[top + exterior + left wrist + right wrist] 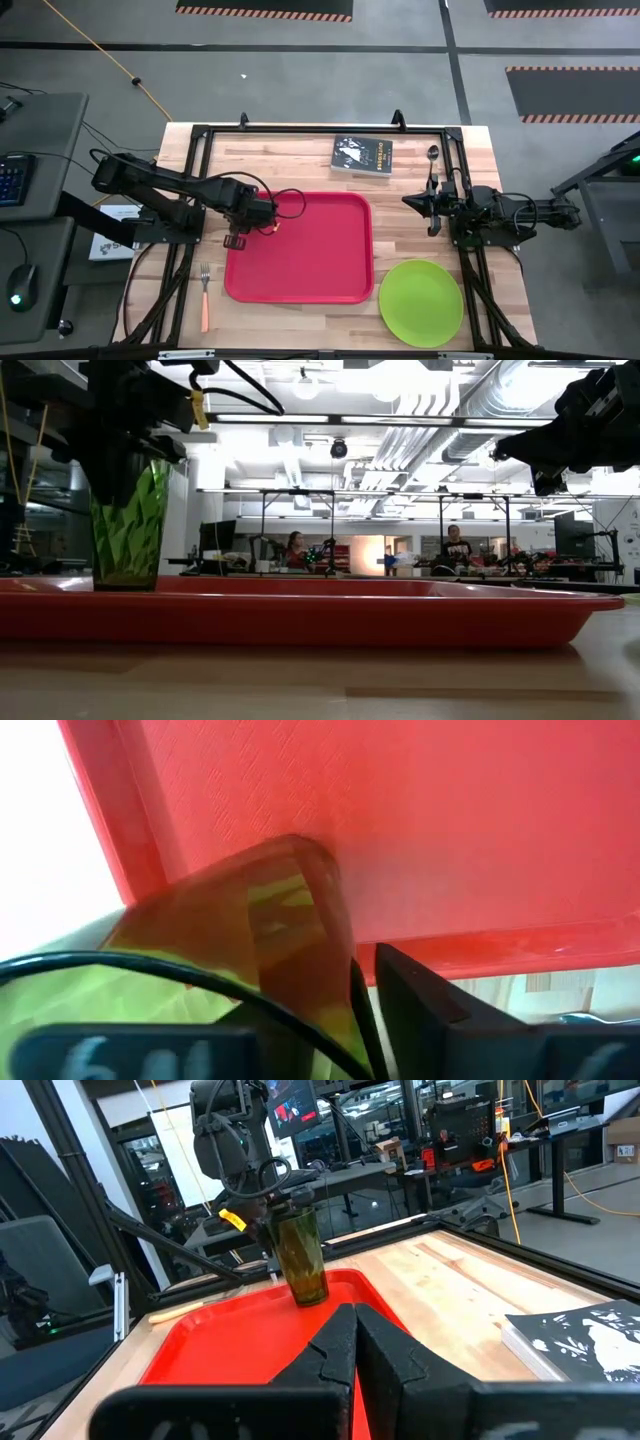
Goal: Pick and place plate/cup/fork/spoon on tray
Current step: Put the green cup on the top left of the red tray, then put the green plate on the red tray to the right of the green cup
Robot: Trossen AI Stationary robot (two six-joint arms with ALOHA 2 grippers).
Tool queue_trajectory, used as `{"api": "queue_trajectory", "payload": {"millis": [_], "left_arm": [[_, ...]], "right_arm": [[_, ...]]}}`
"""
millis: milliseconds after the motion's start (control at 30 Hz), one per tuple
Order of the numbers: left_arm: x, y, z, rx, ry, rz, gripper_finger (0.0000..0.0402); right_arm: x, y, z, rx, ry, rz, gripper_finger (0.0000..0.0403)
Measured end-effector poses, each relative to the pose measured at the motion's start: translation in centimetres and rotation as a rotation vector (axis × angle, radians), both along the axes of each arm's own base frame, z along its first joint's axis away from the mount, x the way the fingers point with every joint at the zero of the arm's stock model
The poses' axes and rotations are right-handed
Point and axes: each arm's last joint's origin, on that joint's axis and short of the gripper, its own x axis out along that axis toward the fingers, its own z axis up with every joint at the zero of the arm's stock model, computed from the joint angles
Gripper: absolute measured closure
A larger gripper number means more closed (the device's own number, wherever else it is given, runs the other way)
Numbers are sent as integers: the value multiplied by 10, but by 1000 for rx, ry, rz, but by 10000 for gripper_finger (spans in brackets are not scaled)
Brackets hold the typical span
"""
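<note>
Cup (303,1258) stands on our red tray (310,255) by its left rim, our left pincer (262,212) opening to let it go; our right pincer (412,201) hangs shut, holding nothing.

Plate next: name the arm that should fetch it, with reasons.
Right, probably. The plate lies on the table off the tray's right side, below the right gripper, which is shut and empty. The left gripper is letting go of the cup over the tray's left edge.
</note>
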Motion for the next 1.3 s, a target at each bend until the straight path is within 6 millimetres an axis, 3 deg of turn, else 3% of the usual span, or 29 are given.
{"api": "queue_trajectory", "payload": {"millis": [267,433,667,1033,1300], "left_arm": [[-1,0,1,-1,6,21,239],[3,-1,12,-13,-20,24,219],[7,-1,32,-11,-52,24,213],[-5,1,54,19,51,26,213],[-5,1,98,-6,-34,37,213]], "right_arm": [[0,0,0,0,0,0,402],[0,0,0,0,0,0,402],[0,0,0,0,0,0,402],[0,0,0,0,0,0,402],[0,0,0,0,0,0,402]]}}
